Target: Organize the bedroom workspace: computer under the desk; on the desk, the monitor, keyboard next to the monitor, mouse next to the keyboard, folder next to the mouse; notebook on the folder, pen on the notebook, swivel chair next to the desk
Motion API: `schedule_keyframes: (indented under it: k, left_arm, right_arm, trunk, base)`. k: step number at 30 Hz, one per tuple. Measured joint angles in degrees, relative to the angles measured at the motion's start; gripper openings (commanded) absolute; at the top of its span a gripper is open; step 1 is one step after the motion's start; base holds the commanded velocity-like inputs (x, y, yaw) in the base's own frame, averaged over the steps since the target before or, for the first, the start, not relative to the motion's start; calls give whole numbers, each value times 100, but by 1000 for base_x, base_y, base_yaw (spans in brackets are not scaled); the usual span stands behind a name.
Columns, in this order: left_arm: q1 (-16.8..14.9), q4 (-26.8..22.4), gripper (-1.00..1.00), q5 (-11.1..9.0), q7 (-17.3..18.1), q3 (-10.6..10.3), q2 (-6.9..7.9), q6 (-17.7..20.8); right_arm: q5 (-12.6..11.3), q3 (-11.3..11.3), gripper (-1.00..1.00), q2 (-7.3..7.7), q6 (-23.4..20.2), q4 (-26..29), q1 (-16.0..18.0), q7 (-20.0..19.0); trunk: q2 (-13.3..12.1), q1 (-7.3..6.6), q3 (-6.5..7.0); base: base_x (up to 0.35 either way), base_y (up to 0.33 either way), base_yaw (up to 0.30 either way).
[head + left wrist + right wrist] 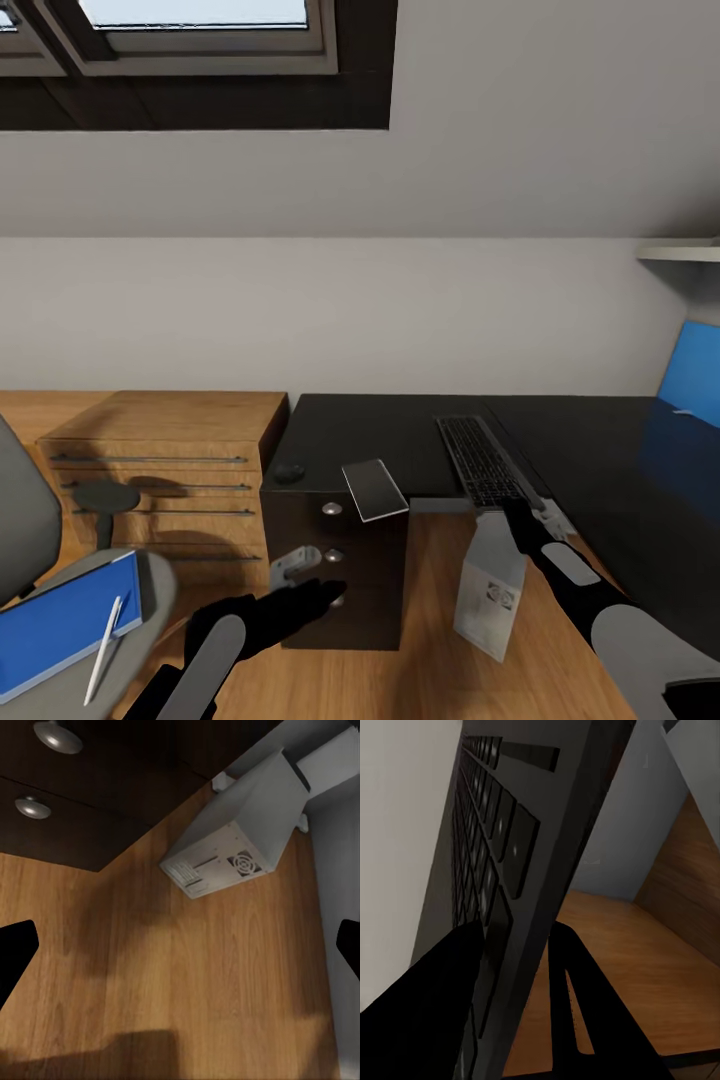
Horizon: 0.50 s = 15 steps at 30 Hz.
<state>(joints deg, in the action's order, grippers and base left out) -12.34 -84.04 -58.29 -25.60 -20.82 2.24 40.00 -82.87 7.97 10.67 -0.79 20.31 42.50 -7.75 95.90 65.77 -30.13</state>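
- Nearest at the lower left of the head view, the swivel chair [25, 530] shows its grey seat and back, with the blue folder [60, 625] lying flat on the seat and the white pen [103, 650] resting across the folder's near right part.
- Left gripper [325, 592] hangs low in front of the black drawer unit [335, 570]; in the left wrist view its fingers [15, 952] stand wide apart, released, with only wood floor [187, 982] between them.
- Right gripper [520, 512] reaches to the near end of the keyboard [482, 460]; the right wrist view shows its fingers [450, 1012] clenched on the keyboard's edge, one on the key side and one on the underside.
- Keyboard lies on the black table [400, 430] with its near end at the table's near edge, running away toward the far wall.
- Notebook [375, 488] sits tilted at the table's near edge above the drawer unit, left of the keyboard and apart from it.
- Mouse [290, 472] rests on the table's left near corner, left of the notebook.
- Computer [490, 585] stands on the floor just under the table's near edge, below the right gripper.
- Light wooden drawer chest [160, 470] stands just left of the table, beyond the chair.
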Motion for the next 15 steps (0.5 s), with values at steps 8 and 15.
schedule_keyframes:
  k: [8, 15]
  left_arm:
    - [0, 6, 100, 6, -7, 0, -6, -3]
    - [0, 69, 100, 43, -66, 5, -1, -40]
  right_arm:
    - [-8, 11, -100, 7, 11, 275, 0, -17]
    - [15, 15, -100, 22, 15, 296, 2, -195]
  trunk:
    - [-321, -176, 144]
    - [-602, -330, 270]
  base:
    - [0, 0, 0]
    - [0, 0, 0]
